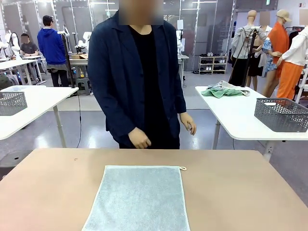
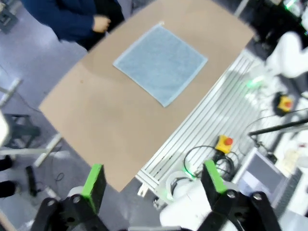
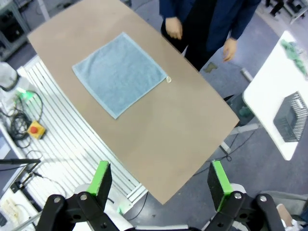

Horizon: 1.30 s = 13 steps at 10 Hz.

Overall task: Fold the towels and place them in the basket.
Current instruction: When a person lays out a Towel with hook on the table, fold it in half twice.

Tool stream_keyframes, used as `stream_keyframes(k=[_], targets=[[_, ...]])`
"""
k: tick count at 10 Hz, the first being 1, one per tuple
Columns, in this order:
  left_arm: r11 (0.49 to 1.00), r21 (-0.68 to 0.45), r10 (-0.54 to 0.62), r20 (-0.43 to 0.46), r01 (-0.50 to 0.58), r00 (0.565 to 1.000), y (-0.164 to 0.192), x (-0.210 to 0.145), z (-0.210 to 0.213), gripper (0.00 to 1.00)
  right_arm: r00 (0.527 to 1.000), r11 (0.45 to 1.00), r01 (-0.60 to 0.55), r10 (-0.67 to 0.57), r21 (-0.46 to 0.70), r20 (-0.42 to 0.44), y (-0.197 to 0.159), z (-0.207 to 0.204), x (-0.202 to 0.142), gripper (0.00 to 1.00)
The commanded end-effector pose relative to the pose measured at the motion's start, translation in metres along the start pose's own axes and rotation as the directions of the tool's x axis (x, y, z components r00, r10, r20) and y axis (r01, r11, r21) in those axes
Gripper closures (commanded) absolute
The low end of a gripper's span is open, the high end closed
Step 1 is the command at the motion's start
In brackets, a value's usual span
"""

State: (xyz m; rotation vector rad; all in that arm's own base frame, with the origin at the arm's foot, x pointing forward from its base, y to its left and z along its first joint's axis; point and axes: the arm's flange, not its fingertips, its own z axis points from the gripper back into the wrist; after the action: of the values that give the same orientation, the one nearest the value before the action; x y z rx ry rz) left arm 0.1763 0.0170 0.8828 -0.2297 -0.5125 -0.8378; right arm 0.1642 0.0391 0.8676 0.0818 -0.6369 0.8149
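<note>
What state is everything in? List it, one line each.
Towel: spread flat on the table, unfolded.
Left tool: open, empty, high above the table.
Right tool: open, empty, high above the table.
Basket: upright on a white side table.
Green towels: crumpled in a heap on that side table.

Left gripper [image 2: 154,178], bottom edge of its wrist view: black linkage with round pivot screws, green pads [image 2: 95,185]; right gripper [image 3: 161,177], bottom edge likewise: same build (black, green-tipped); person [image 1: 137,72], upper centre of front view: open navy jacket [image 1: 109,72], long sleeves, black top [image 1: 144,62].
</note>
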Motion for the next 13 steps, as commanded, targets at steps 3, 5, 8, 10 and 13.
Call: stream_keyframes(k=[3,5,8,10,13], targets=[[0.99,-0.025,-0.143,-0.167,0.14,0.976,-0.022,0.005,-0.176,0.0,0.986,0.98,-0.154,0.161,0.129,-0.044,0.04,-0.134,0.03,0.0],[0.974,-0.091,-0.223,-0.244,0.206,0.944,-0.04,0.004,-0.273,0.0,0.966,0.96,-0.212,0.235,0.185,-0.112,0.064,-0.226,0.037,0.0],[0.954,-0.152,-0.293,-0.272,0.26,0.917,-0.029,-0.012,-0.357,0.0,0.929,0.912,-0.276,0.334,0.305,-0.158,0.064,-0.337,0.02,0.0],[0.915,-0.169,-0.401,-0.267,0.367,0.876,-0.019,-0.032,-0.395,0.0,0.908,0.886,-0.3,0.379,0.355,-0.179,0.056,-0.397,-0.009,0.0],[0.858,-0.183,-0.513,-0.297,0.479,0.805,-0.013,-0.047,-0.428,0.0,0.856,0.848,-0.414,0.486,0.33,-0.175,0.051,-0.438,-0.032,0.0]])
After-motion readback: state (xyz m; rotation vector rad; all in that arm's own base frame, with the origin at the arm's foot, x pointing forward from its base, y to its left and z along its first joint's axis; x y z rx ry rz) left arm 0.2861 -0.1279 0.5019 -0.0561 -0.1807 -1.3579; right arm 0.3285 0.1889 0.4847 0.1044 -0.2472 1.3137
